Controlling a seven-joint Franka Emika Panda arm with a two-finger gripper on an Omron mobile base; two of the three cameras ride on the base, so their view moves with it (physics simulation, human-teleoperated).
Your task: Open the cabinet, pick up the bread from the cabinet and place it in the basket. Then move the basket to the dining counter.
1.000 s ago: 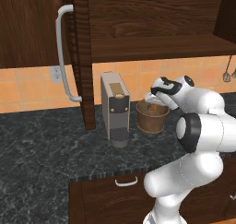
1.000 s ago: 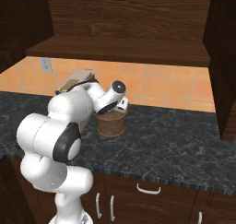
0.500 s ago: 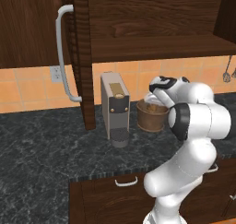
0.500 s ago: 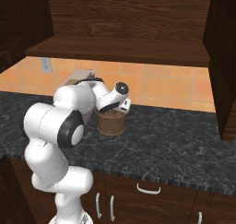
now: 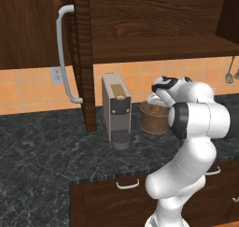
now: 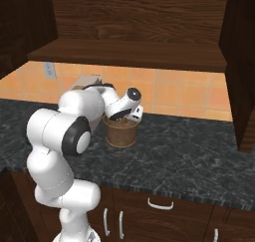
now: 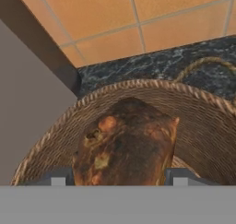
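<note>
- The bread point(image 7: 126, 144) is a golden-brown bun with a dark, speckled crust and paler blotches on one side; in the hand view it sits inside the basket point(image 7: 203, 112), between the two finger tips of the end effector point(image 7: 119, 178).
- The basket is a small round brown woven bucket with a thin rope handle; it stands on the black speckled table point(image 5: 42, 151), just beside the grey boxy coffee machine point(image 5: 115, 110) and in front of the orange tiled wall point(image 6: 189, 89).
- The cabinet point(image 5: 140, 20) is dark brown wood grain; its door point(image 5: 79, 58) stands swung out, with a long curved silver handle point(image 5: 63, 53) on it.
- The white arm point(image 5: 196, 123) rises from the base, bends at the elbow and reaches forward, its wrist tipped down over the basket's mouth.
- The end effector's jaws stand apart on either side of the bread; whether the tips touch the bun cannot be told.
</note>
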